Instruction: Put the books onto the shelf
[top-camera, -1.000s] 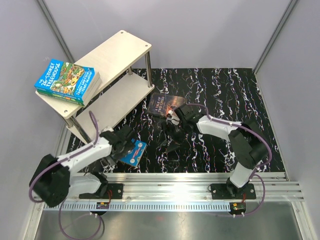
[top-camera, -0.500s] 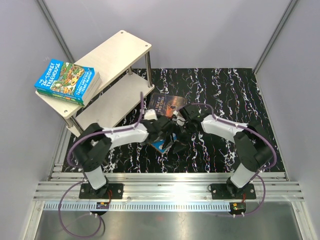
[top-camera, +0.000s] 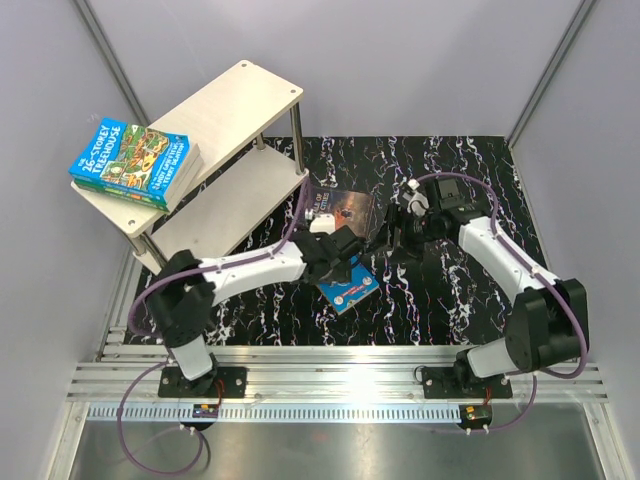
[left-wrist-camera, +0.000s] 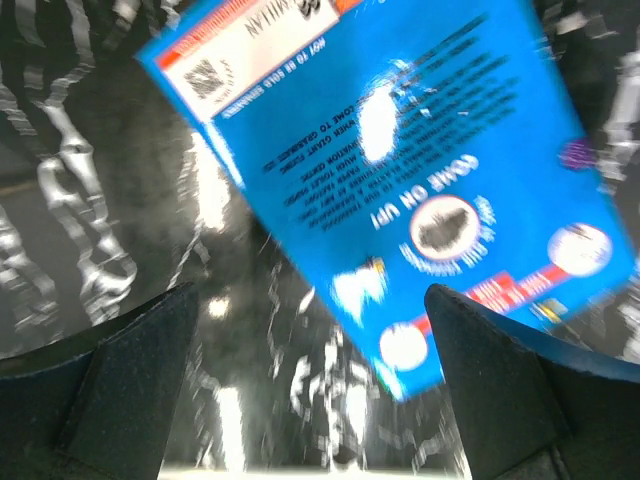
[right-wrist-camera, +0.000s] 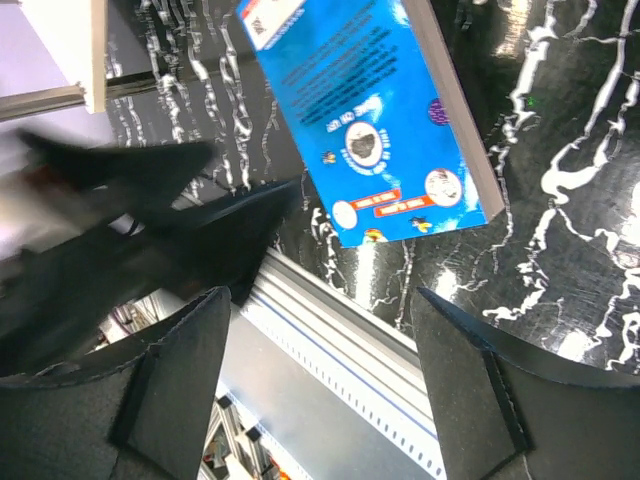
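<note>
A blue book (top-camera: 349, 289) lies back cover up on the black marbled mat, mid-table. My left gripper (top-camera: 343, 266) hovers over its far edge, open; in the left wrist view the blue book (left-wrist-camera: 400, 150) fills the top and the gripper (left-wrist-camera: 320, 400) has nothing between its fingers. My right gripper (top-camera: 392, 240) is open just right of the dark book (top-camera: 335, 205), which lies flat by the shelf (top-camera: 235, 110). The right wrist view shows the blue book (right-wrist-camera: 375, 120) ahead of the empty gripper (right-wrist-camera: 320, 390). A stack of green and blue Treehouse books (top-camera: 132, 162) rests on the shelf's left end.
The shelf's metal legs (top-camera: 297, 140) stand at the mat's far left corner. Grey walls close in the cell on the left, back and right. An aluminium rail (top-camera: 340, 375) runs along the near edge. The blurred left arm (right-wrist-camera: 120, 220) crosses the right wrist view.
The left arm swung from the near left to the middle, the blue book travelling with it; the book now lies flat. The right gripper pulled back rightward from the dark book.
</note>
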